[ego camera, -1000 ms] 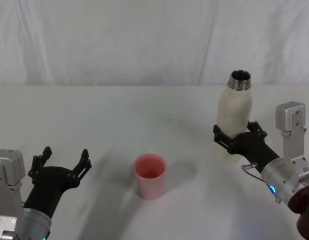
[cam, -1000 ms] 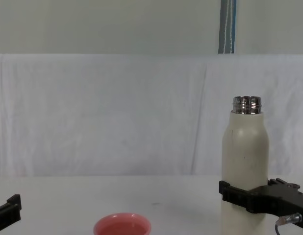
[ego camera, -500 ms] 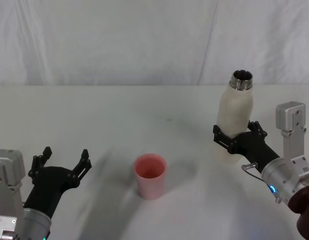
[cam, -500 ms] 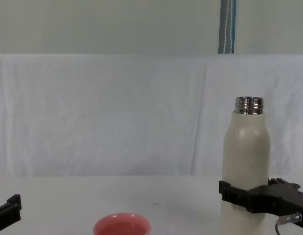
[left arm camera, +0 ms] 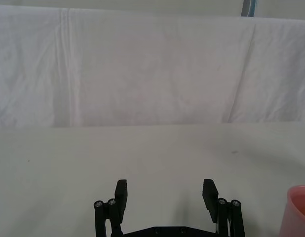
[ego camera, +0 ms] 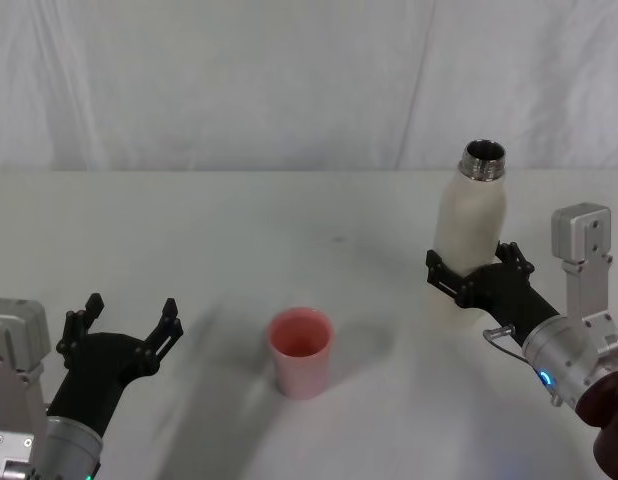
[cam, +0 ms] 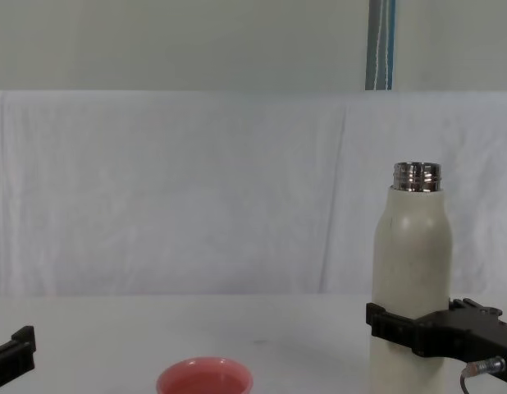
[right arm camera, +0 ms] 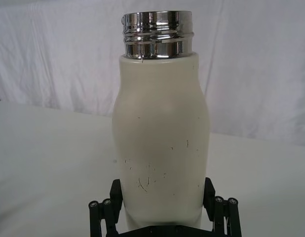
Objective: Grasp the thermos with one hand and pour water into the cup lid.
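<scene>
The cream-white thermos (ego camera: 471, 222) stands upright at the right of the table, its steel neck open at the top. My right gripper (ego camera: 472, 262) is open around its lower body, one black finger against each side, as the right wrist view shows around the thermos (right arm camera: 160, 148). In the chest view the thermos (cam: 411, 263) rises above the right gripper (cam: 422, 318), which crosses its lower body. The pink cup lid (ego camera: 301, 350) sits upright near the table's middle, left of the thermos and apart from it. My left gripper (ego camera: 129, 312) rests open at the lower left, holding nothing.
White cloth hangs as a backdrop behind the table. In the left wrist view the cup lid's rim (left arm camera: 296, 210) shows beside the open left gripper (left arm camera: 165, 190). Bare table lies between cup lid and thermos.
Since a second ago the thermos has shifted slightly to the right within the open right gripper. The left arm and the cup lid have stayed still.
</scene>
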